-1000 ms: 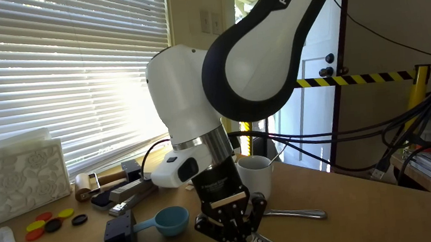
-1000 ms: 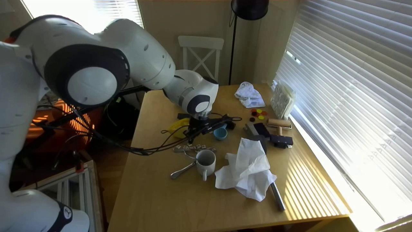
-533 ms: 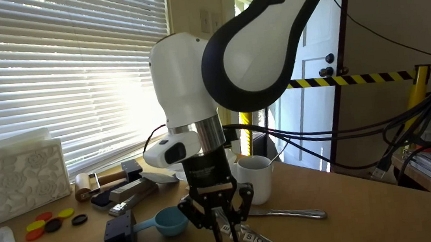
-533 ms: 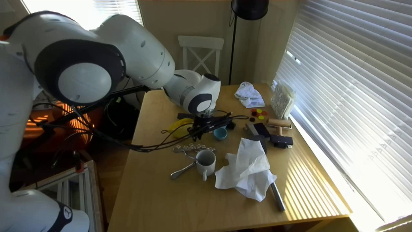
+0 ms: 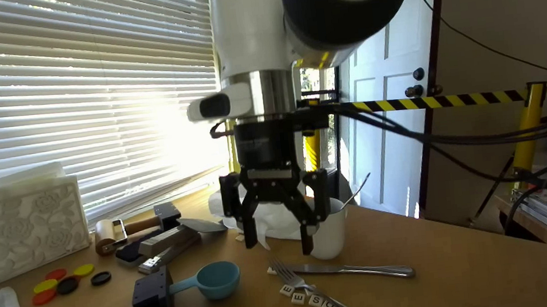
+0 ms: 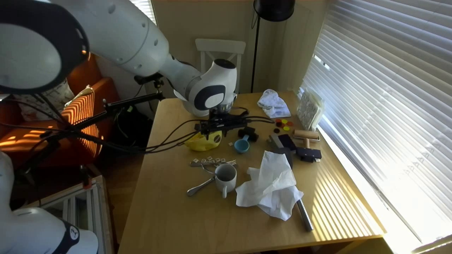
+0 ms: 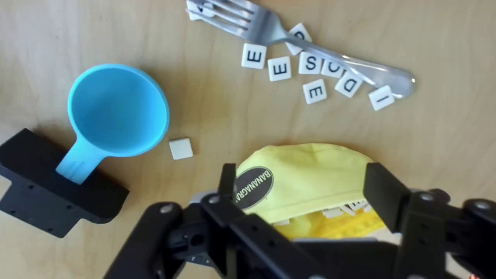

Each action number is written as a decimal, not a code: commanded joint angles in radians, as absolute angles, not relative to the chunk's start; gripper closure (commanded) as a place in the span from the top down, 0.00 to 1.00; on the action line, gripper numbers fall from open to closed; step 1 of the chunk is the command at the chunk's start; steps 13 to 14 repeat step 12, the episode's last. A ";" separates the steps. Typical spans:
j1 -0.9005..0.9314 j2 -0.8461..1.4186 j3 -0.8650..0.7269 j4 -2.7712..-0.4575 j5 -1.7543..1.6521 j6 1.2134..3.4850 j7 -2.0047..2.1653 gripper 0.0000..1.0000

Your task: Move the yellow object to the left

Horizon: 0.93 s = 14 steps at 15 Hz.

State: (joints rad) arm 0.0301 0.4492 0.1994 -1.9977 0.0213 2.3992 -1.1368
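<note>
Pouch [image 7: 310, 178], yellow and soft, lies on the table [image 6: 197, 222], its open side showing pale tiles [image 7: 332, 212] inside. The gripper [image 5: 279, 244] hangs raised above the table with its fingers wide apart; in the wrist view they frame the pouch's two ends. Near the pouch is a blank tile [image 7: 181, 148], then a blue scoop [image 7: 118, 110] whose handle meets a black block [image 7: 54, 193]. Letter tiles [image 7: 279, 69] lie scattered, a fork [image 7: 267, 25] across several. In an exterior view, a knife [image 5: 345, 269] lies near the fork, and beyond it stand a mug [image 6: 225, 180] and, well apart from the pouch, crumpled white paper [image 6: 268, 183].
</note>
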 commanded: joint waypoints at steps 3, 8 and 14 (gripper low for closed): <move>0.048 0.119 0.228 -2.221 0.144 2.375 -0.858 1.00; 0.095 0.061 0.206 -2.214 0.134 2.379 -0.710 1.00; 0.114 -0.021 0.196 -2.265 0.131 2.380 -0.627 1.00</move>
